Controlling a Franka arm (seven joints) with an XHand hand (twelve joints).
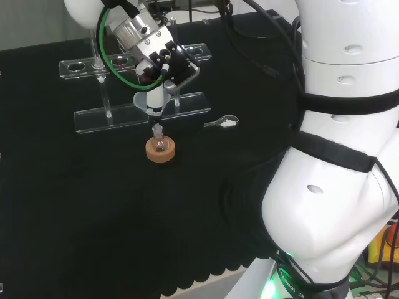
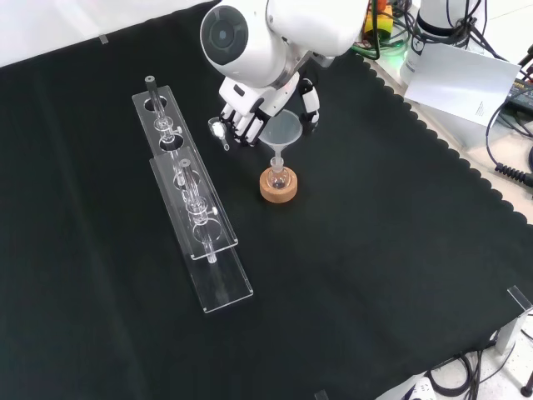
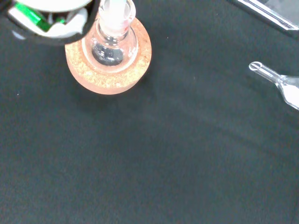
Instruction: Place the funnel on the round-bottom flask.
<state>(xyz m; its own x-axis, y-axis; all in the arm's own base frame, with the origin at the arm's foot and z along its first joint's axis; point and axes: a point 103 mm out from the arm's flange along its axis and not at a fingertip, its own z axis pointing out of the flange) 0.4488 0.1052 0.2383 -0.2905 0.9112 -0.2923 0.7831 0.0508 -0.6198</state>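
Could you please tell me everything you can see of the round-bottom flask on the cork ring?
The small clear glass round-bottom flask stands upright on a tan cork ring stand on the black cloth. It has a rounded bulb and a short neck. The stem of the translucent funnel, held by the black and white hand, sits right at its mouth.

Rack [image 2: 191, 200], spoon [image 2: 218, 132] lie apart from flask [image 2: 278, 177]; elsewhere open.

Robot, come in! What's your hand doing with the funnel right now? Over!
Hand curled round funnel. Funnel stem directly over round-bottom flask neck on cork ring; seated or not, cannot tell. Small glass scoop lies apart, nothing blocking.
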